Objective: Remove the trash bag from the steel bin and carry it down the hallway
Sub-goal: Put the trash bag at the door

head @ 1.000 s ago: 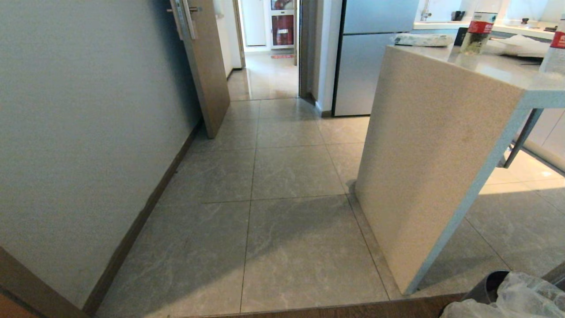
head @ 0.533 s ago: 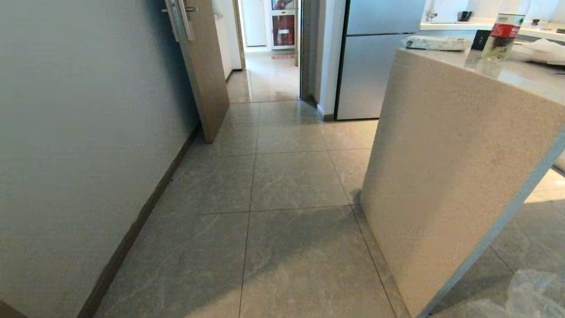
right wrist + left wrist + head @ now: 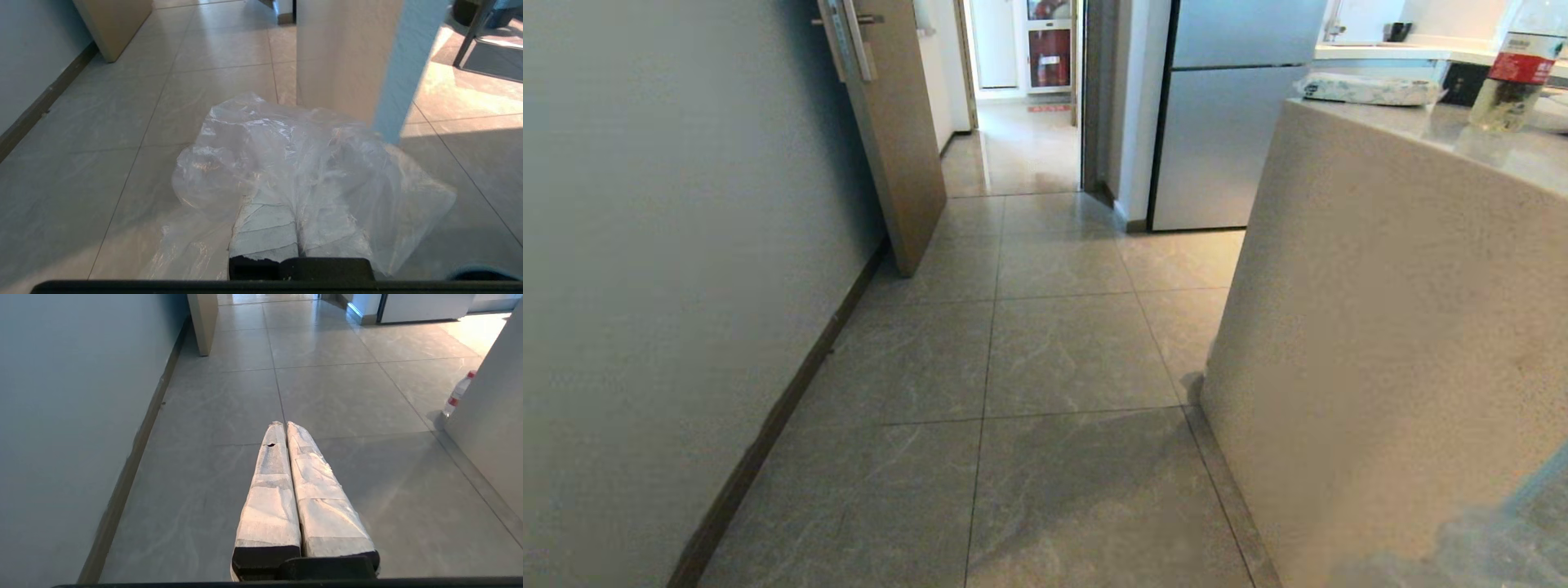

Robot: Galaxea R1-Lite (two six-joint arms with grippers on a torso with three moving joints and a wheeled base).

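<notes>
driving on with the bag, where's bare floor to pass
Bare grey marbled floor tiles run between the white wall and the beige stone counter side. Tighter ahead, where the brown door panel juts toward the steel fridge.

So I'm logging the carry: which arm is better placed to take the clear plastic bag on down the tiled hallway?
The right. The right gripper is already shut on the clear, crinkly plastic trash bag, above the grey tiled hallway floor. The left gripper is shut and holds nothing.

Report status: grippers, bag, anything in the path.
Right gripper shut on trash bag. Left gripper shut, empty. Counter end panel close on the right; open door ahead left.
</notes>
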